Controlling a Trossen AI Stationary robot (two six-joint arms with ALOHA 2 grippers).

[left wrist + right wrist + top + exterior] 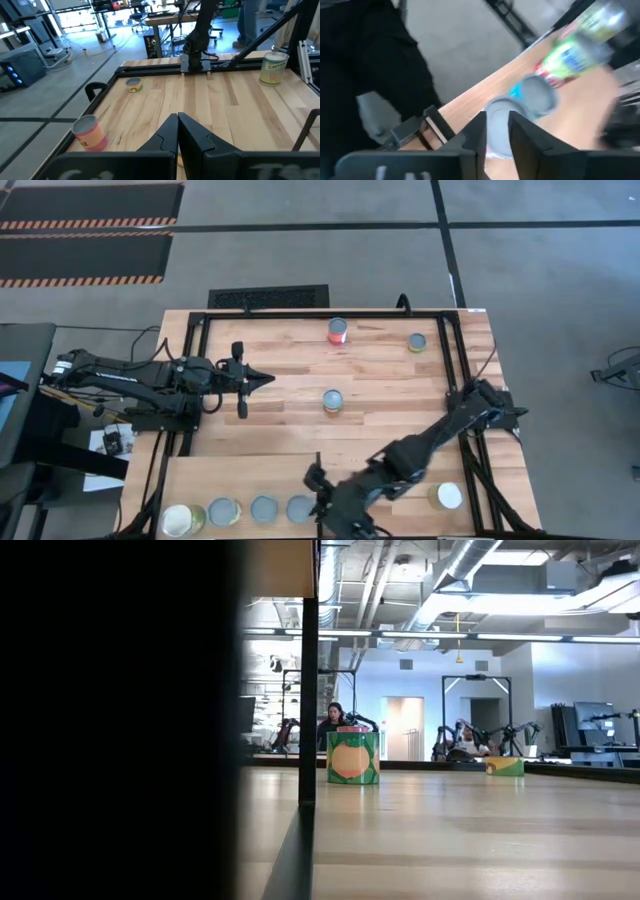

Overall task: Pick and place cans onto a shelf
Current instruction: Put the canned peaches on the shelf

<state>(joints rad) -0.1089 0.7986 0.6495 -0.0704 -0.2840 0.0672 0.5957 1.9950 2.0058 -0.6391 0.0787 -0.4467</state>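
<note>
The pale wooden shelf (pixel 400 525) lies along the table's near edge, with a thin dark upright divider (pixel 308 690). Three cans (pixel 222 511) stand in a row at its left end and a white-topped can (pixel 447 496) on the table beyond its right end. My right gripper (pixel 318 502) reaches in from the right, closing by a fourth grey-topped can (pixel 300 508) at the row's right end. On the table stand a red can (pixel 337 331), a small can (pixel 416 342) and a middle can (pixel 332 401). My left gripper (pixel 262 379) is shut and empty at the table's left. My right gripper has nothing between its two fingers (pixel 479 134). The fingers come at a slant from the table's right, near the grey-topped can. The can stands upright on the shelf, last in the row.
A black frame (pixel 455 370) runs around the table top. In the low view a dark shape fills the left side, and the green-and-orange can (pixel 352 757) stands beyond the divider. A person sits in the room behind. Bare wood lies between the middle can and the shelf.
</note>
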